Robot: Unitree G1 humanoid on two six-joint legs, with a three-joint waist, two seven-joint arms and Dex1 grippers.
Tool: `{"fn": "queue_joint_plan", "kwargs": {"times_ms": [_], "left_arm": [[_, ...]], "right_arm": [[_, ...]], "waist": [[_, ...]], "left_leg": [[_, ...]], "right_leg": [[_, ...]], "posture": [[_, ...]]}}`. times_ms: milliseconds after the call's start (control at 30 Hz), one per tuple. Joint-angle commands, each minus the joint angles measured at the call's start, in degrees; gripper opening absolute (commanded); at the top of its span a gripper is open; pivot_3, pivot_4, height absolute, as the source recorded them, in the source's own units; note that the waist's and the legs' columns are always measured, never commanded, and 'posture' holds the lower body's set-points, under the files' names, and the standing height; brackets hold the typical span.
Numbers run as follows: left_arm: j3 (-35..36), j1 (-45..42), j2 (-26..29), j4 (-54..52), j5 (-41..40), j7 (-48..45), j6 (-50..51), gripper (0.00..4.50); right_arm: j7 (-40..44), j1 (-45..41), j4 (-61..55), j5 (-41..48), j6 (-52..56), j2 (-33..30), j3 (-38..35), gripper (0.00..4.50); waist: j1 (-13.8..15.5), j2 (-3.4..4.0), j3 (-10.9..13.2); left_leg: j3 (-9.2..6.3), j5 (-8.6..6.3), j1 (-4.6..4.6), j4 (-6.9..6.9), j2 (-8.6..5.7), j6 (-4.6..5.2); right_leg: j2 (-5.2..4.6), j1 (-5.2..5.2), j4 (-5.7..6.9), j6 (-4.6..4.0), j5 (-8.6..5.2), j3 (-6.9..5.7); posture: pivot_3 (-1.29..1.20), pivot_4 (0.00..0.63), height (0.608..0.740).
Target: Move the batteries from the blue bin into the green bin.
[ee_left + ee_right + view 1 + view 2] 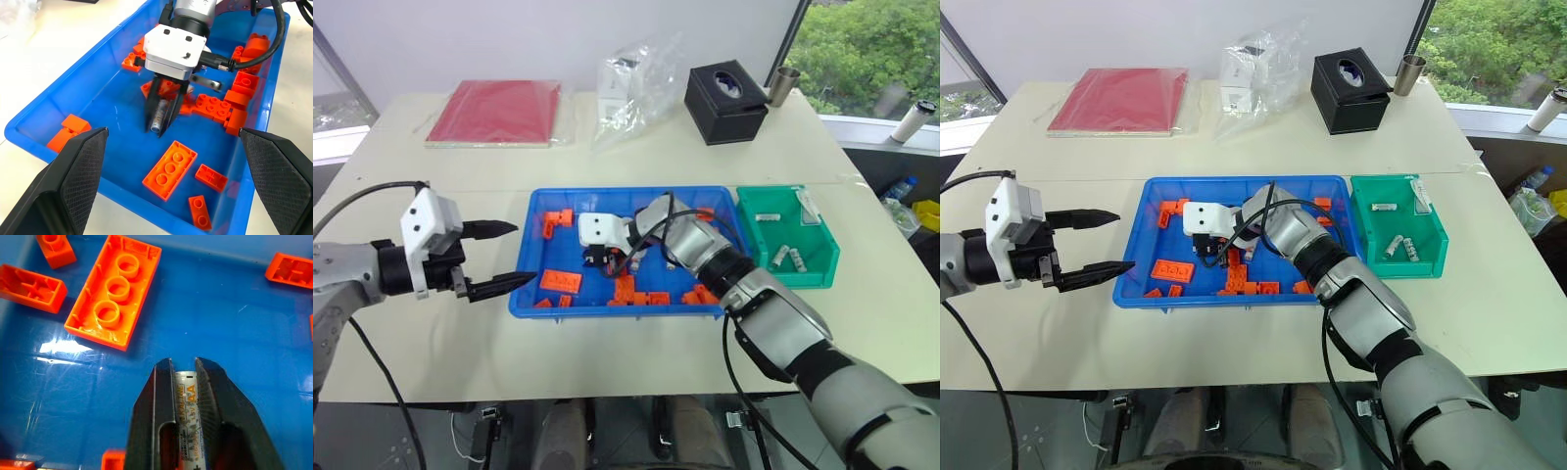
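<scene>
Between the right gripper's [185, 366] fingers sat a battery [188, 396], clamped over the blue bin [530, 230] with orange bricks [113, 291] just past the tips; left gripper [505, 258] gaped wide; green bin [822, 257] had batteries [785, 257].

- You see a big pale table [636, 157] in front of a white wall [558, 39].
- A window [1498, 49] on your right shows green trees.
- Bright light shines on the table.
- The floor [440, 436] below looks dark.

Office-like room: pale table [636, 157], tissue box [724, 101], window.
</scene>
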Motion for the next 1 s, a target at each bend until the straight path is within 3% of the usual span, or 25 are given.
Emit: {"fn": "queue_joint_plan", "kwargs": {"times_ms": [33, 300, 367, 433, 633, 800, 867, 900, 1000], "left_arm": [[-0.51, -2.09, -0.31, 0.71, 0.07, -0.16, -1.08, 4.5], [-5.28, -7.69, -1.63, 4.36, 1.44, -1.29, -2.11, 4.5], [-6.5, -8.81, -2.33, 5.07, 1.8, -1.47, -2.26, 4.5], [-7.82, -9.73, -3.07, 6.09, 2.24, -1.78, -2.77, 4.5], [-10.28, -12.1, -5.0, 8.33, 3.37, -2.37, -3.6, 4.5], [-11.99, -13.7, -6.67, 9.3, 4.2, -2.72, -3.91, 4.5], [-12.33, -14.2, -7.06, 9.54, 4.37, -2.94, -3.97, 4.5], [-12.42, -14.42, -7.17, 9.67, 4.39, -2.99, -3.98, 4.5], [-12.56, -14.67, -7.29, 9.86, 4.43, -3.07, -4.09, 4.5]], "right_arm": [[-1.31, -0.84, -3.16, 2.24, 3.31, 1.68, -4.91, 0.06], [-10.69, -3.57, -14.11, 9.09, 16.19, 0.59, -20.2, 0.06], [-14.0, -3.38, -20.27, 11.18, 22.9, -2.9, -26.07, 0.06], [-15.76, -0.53, -28.31, 11.63, 29.14, -10.33, -31.4, 0.06], [-16.95, 12.6, -43.77, 12.1, 40.26, -27.71, -37.71, 0.06], [-20.24, 19.97, -48.16, 13.82, 46.43, -31.6, -42.15, 0.06], [-22.42, 20.67, -47.62, 13.92, 47.2, -31.36, -42.96, 1.09], [-23.23, 20.8, -47.04, 13.64, 46.61, -31.52, -42.76, 1.32], [-24.38, 20.66, -45.82, 12.91, 44.19, -32.46, -41.26, 2.71]], "waist": [[-0.02, 0.0, 0.0], [0.2, 0.01, 0.01], [0.33, 0.01, 0.01], [0.76, 0.0, 0.02], [1.49, -0.05, -0.01], [-0.19, 0.12, 0.07], [-0.24, 0.12, 0.07], [-0.15, 0.12, 0.07], [0.18, 0.11, 0.07]], "left_leg": [[0.0, 0.0, 0.0, 0.0, 0.0, 0.0], [0.01, 0.0, -0.04, 0.0, 0.0, -0.01], [0.0, 0.0, -0.05, 0.0, -0.01, -0.01], [-0.02, 0.0, -0.08, 0.0, -0.03, -0.01], [0.0, -0.02, -0.09, -0.01, -0.12, 0.03], [0.05, -0.01, 0.03, -0.03, -0.01, 0.04], [0.04, -0.01, 0.02, -0.04, 0.02, 0.04], [0.04, -0.01, 0.02, -0.05, 0.01, 0.04], [0.03, -0.01, -0.02, -0.03, 0.0, 0.04]], "right_leg": [[0.0, 0.0, 0.0, 0.0, 0.0, 0.0], [0.0, -0.03, 0.01, 0.01, 0.0, -0.01], [-0.01, -0.03, 0.0, 0.01, 0.0, -0.01], [-0.04, -0.02, 0.0, 0.0, 0.0, -0.02], [-0.11, 0.03, -0.21, -0.02, -0.01, -0.02], [0.03, -0.02, -0.03, 0.0, 0.0, 0.04], [0.09, -0.06, -0.01, -0.01, 0.0, 0.04], [0.09, -0.06, -0.01, -0.01, 0.0, 0.05], [0.08, -0.06, -0.01, 0.0, 0.0, 0.04]], "posture": [[0.0, 0.15, 0.736], [0.0, 0.15, 0.736], [0.0, 0.15, 0.736], [0.0, 0.15, 0.736], [0.0, 0.15, 0.736], [0.0, 0.15, 0.736], [0.0, 0.15, 0.736], [0.0, 0.15, 0.736], [0.0, 0.15, 0.736]]}}
